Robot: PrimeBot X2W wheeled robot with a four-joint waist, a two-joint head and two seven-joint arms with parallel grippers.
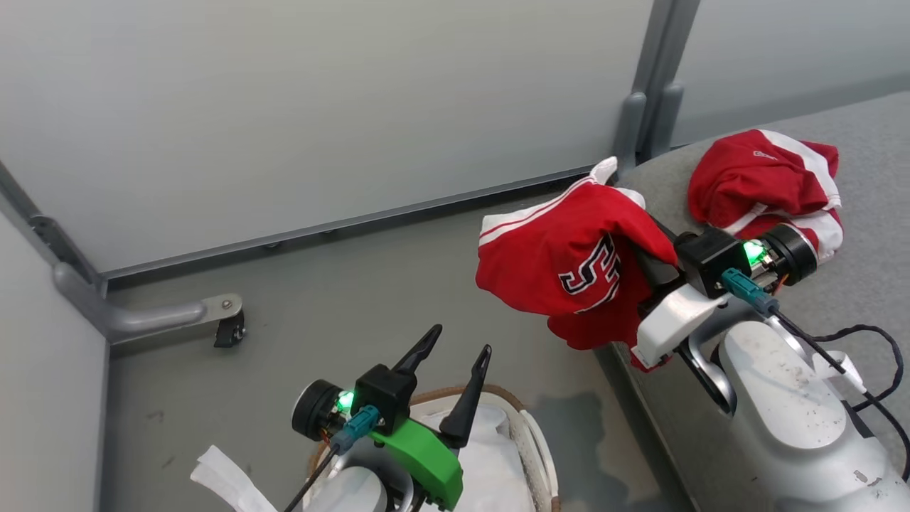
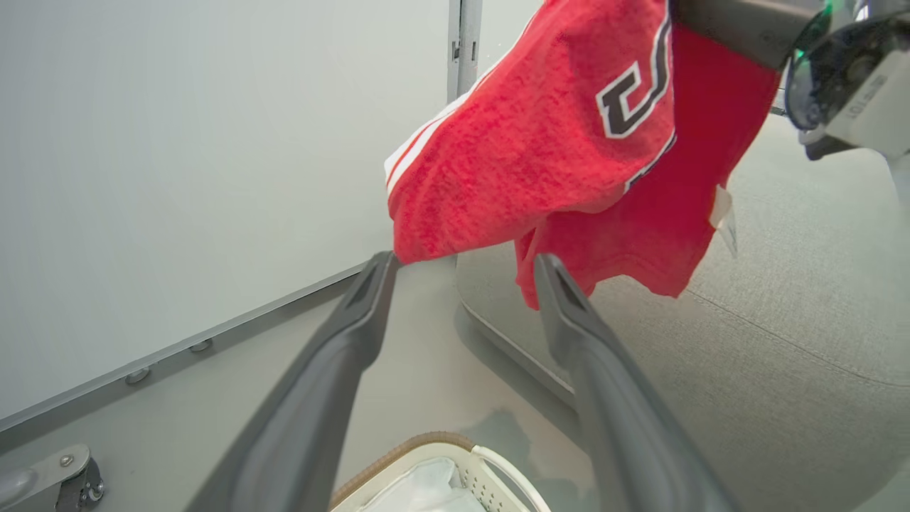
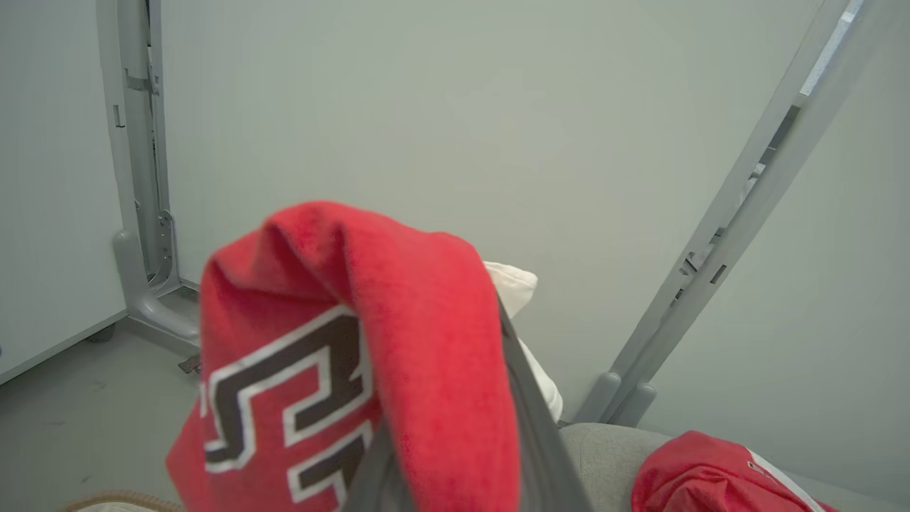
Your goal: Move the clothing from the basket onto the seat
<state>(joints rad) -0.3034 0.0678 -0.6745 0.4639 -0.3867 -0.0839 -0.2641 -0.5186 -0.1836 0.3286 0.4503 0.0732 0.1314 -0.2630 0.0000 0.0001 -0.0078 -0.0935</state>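
Head cam first: left gripper (image 1: 461, 338) sits at 6 o'clock with its fingers spread wide and nothing in them, right above the basket (image 1: 534, 435). All I can make out in the basket is the white liner (image 1: 490, 455). Right gripper (image 1: 654, 269) is at 3 o'clock, pinched tight on the jersey (image 1: 569, 263), the one with the dark-outlined emblem. The jersey hangs in the air off that gripper, over the near edge of the sofa (image 1: 871, 156) and the floor (image 1: 320, 284) next to it. The other top (image 1: 764, 181) is bunched up on the sofa at 2 o'clock, just behind the right wrist.

Left wrist cam: both fingers (image 2: 355, 341) run up from 6 o'clock, well apart, gap empty. The jersey dangles at 1 o'clock beyond the tips, its lower hem above the sofa's rounded corner. Sofa fabric and its seam fill 4 o'clock. The basket's brown rim peeks in at 6.

Right wrist cam: the jersey is draped over the gripper at 7 o'clock, emblem facing the camera, with one grey finger (image 3: 530, 419) poking out from under the cloth. I can't see the tips. The other top lies on the sofa at 5 o'clock. A sliver of basket rim shows at 7, down in the corner.
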